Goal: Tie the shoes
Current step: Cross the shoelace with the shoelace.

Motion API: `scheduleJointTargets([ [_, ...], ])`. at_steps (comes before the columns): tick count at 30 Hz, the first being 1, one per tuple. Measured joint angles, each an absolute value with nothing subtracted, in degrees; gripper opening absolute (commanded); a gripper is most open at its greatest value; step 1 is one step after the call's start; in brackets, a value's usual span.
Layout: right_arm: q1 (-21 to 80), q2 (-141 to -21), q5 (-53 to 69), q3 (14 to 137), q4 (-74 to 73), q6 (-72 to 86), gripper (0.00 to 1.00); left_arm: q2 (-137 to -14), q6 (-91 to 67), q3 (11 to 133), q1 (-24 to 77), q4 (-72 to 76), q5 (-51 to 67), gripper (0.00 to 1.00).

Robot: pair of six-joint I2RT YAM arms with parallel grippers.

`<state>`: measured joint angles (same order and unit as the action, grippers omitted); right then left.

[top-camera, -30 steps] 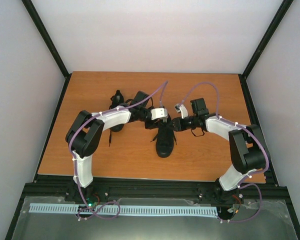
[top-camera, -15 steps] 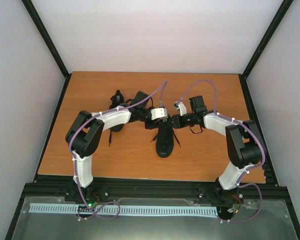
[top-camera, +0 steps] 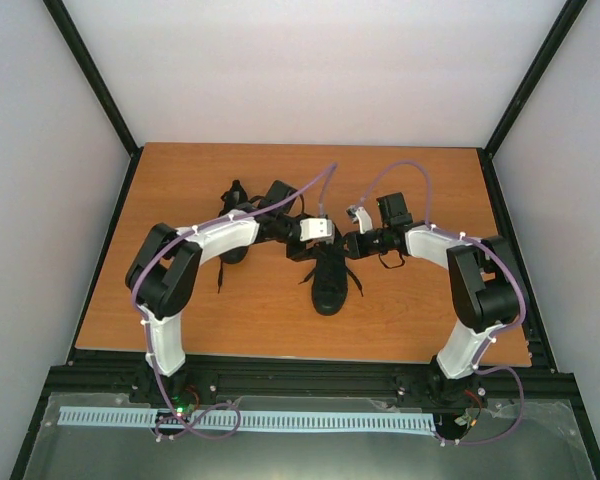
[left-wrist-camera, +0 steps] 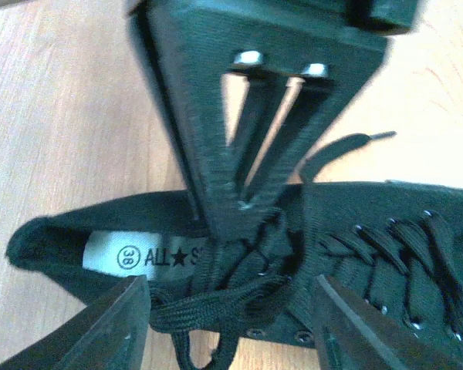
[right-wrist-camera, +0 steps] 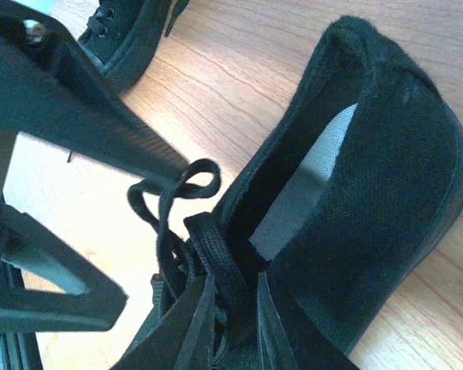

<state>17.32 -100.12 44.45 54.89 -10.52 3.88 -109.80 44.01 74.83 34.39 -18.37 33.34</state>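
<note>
Moved in slightly: right gripper (right-wrist-camera: 234, 297), jaws narrowed to a slit, pinching lace (right-wrist-camera: 206, 240) of black sneaker (top-camera: 330, 287) mid table (top-camera: 180, 300); left gripper (left-wrist-camera: 230, 291) jaws wide apart, straddling sneaker, holding nothing.

**Top view.** Rectangular wood-grain desk (top-camera: 186, 327), edged by a black frame (top-camera: 300, 372). White walls (top-camera: 310, 60) enclose it at 9, 12 and 3 o'clock. A white slotted strip (top-camera: 280, 420) lies at 6 o'clock, outside the frame.

The shoes (top-camera: 330, 285) are all black — laces (left-wrist-camera: 239, 301) too, insole label (left-wrist-camera: 139, 254) pale grey — on an orange-brown wood-grain table (top-camera: 180, 180).
</note>
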Motion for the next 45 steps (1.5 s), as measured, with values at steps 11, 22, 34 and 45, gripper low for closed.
scheduleJointTargets([
  [11, 17.3, -100.2, 44.4, 54.9, -10.6, 3.7, 0.06, -108.9, 51.5, 74.8, 34.5, -21.7, 35.0, 0.71],
  [22, 17.3, -100.2, 44.5, 54.9, -10.6, 3.7, 0.03, -109.0, 58.2, 74.4, 35.8, -18.2, 33.0, 0.82],
  [34, 17.3, -99.6, 45.0, 54.9, -11.0, 3.6, 0.03, -109.7, 61.5, 72.8, 36.5, -16.1, 31.9, 0.70],
  [45, 17.3, -99.0, 45.7, 54.9, -11.4, 3.4, 0.03, -110.6, 60.9, 71.8, 36.9, -12.3, 30.1, 0.62],
])
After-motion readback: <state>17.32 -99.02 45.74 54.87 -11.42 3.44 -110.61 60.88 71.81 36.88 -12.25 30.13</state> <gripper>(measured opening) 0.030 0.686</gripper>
